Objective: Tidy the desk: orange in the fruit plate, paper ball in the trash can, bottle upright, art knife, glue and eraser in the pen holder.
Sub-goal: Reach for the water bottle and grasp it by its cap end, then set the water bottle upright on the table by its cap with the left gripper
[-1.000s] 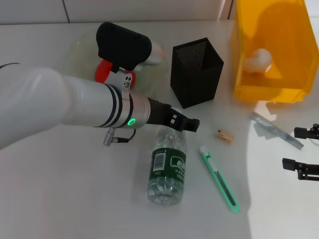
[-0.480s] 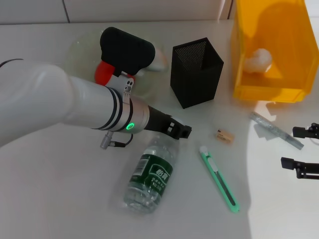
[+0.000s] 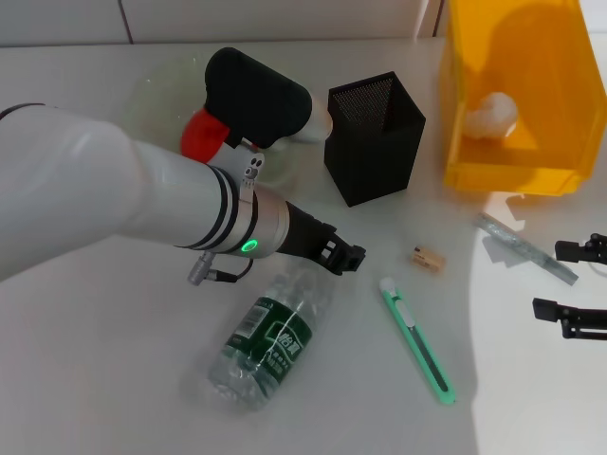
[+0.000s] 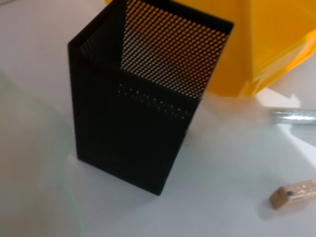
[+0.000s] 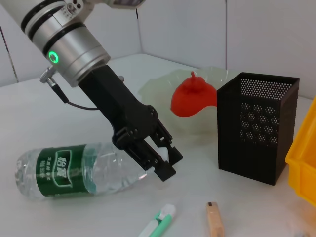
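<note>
A clear water bottle (image 3: 266, 336) with a green label lies on its side on the white desk and also shows in the right wrist view (image 5: 64, 165). My left gripper (image 3: 343, 258) is half open at its neck end (image 5: 160, 158). A red-orange fruit (image 3: 201, 136) sits in the clear plate (image 3: 152, 95) behind my left arm. The black mesh pen holder (image 3: 375, 142) stands upright. A green art knife (image 3: 415, 339), a tan eraser (image 3: 428, 258) and a grey glue stick (image 3: 526, 248) lie on the desk. My right gripper (image 3: 555, 280) is open at the right edge.
A yellow bin (image 3: 512, 175) at the back right holds a white paper ball (image 3: 493, 116). The left wrist view shows the pen holder (image 4: 138, 113), the eraser (image 4: 294, 193) and the glue stick (image 4: 294, 117).
The bottle's base has swung toward the front left while its neck stays at my left gripper. The left arm has shifted slightly. The right gripper has not moved.
</note>
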`<state>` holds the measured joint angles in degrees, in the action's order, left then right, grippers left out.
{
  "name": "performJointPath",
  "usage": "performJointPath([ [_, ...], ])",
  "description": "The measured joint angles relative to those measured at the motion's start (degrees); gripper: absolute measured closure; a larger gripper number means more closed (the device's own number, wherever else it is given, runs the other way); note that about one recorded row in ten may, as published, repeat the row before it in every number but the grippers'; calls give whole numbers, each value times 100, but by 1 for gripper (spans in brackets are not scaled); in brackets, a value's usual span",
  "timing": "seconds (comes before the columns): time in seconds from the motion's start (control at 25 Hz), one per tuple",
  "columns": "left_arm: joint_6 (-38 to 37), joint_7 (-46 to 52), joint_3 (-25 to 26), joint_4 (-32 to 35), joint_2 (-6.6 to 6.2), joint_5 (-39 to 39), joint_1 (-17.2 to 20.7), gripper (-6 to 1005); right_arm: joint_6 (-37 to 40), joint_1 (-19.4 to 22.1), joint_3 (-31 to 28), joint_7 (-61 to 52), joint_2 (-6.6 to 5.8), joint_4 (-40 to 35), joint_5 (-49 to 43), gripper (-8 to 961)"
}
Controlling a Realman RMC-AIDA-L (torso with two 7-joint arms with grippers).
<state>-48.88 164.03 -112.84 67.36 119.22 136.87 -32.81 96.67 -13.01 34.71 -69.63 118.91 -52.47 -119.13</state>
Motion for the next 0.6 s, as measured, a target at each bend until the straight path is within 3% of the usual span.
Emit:
performJointPath([
  [0.24, -495, -414, 132, 1061, -48, 252, 463, 556, 0, -24, 8, -46, 8, 1, 0, 118],
  [0.6, -1687, -1708, 1288, 2658, -56, 265, 1394, 558, 46, -59, -10, -93, 9, 1, 1, 118],
])
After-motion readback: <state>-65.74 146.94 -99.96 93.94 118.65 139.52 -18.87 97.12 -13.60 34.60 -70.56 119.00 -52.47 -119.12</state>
